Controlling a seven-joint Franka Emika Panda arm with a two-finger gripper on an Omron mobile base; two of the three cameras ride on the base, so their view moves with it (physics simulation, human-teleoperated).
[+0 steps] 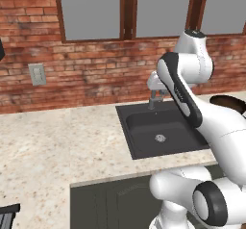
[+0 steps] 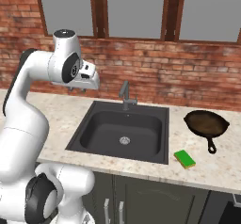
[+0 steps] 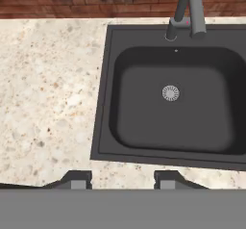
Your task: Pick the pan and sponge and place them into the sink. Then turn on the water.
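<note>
Gripper (image 2: 80, 88) high over worktop (image 3: 48, 93) left of sink (image 3: 108, 103), empty, jaws parted. Pan (image 2: 205, 124) and sponge (image 2: 184, 159) lie close together to right, beyond sink; pan handle points toward worktop's front edge. Right base view shows both; hand view gives sink, drain (image 3: 170, 93), faucet (image 3: 185, 11).

lighting: we record even, bright, flat rendered light; no glare. shadows: soft, inside the sink (image 2: 94, 124) basin at frame centre. sharpness: slightly soft throughout; no edge distortion we can see.
</note>
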